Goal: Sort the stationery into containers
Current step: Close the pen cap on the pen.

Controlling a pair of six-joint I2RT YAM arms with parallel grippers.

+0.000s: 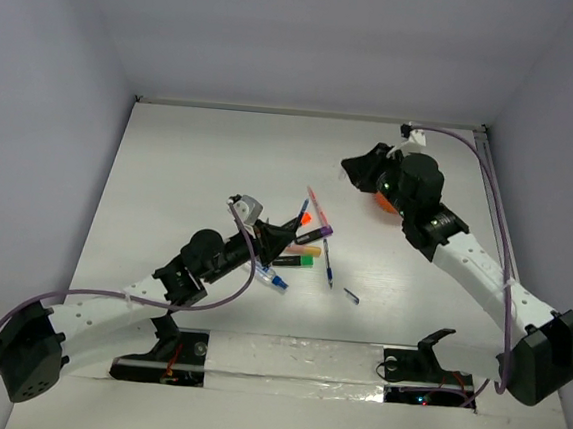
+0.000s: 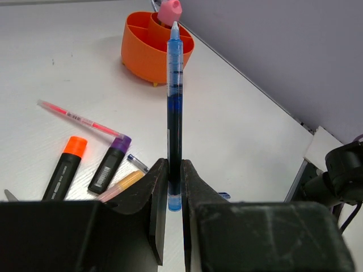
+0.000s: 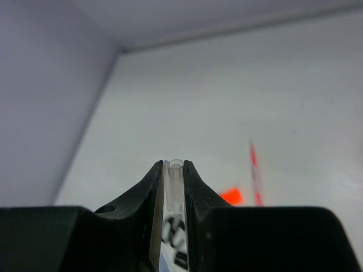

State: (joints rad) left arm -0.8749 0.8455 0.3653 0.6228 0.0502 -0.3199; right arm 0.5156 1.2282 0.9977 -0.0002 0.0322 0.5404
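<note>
1. Left jaws: clamped on a thin blue pen [image 2: 174, 107], gripped near one end. Most of the barrel sticks out ahead and points toward the orange cup [image 2: 148, 56].
2. Right jaws: closed on a small clear pen cap.
3. Cup position: far-right part of the bench, near the right edge. In the top view it is mostly hidden under my right arm [image 1: 464, 255]. It has a pink knob [image 2: 169, 11] at its centre and dividers that form compartments.
4. Loose at mid-bench, well apart from the cup: orange highlighter [image 2: 65, 167], purple highlighter [image 2: 110, 164], thin pink pen [image 2: 79, 119], green highlighter [image 1: 305, 261], second blue pen [image 1: 328, 263].
5. Step in hand (my judgement): carry the held blue pen to the cup and drop it into one compartment.
6. To put the pen in the cup afterwards:
   - Lift high enough for the long overhang to clear the rim and knob.
   - Tilt the pen tip-down over a compartment, not over a divider.
   - Part the left jaws only once the tip is inside.
7. Risk: my right arm sits over the cup, so the two arms could foul. Once the cap is on, let the right arm move clear before the left comes in to the cup.
</note>
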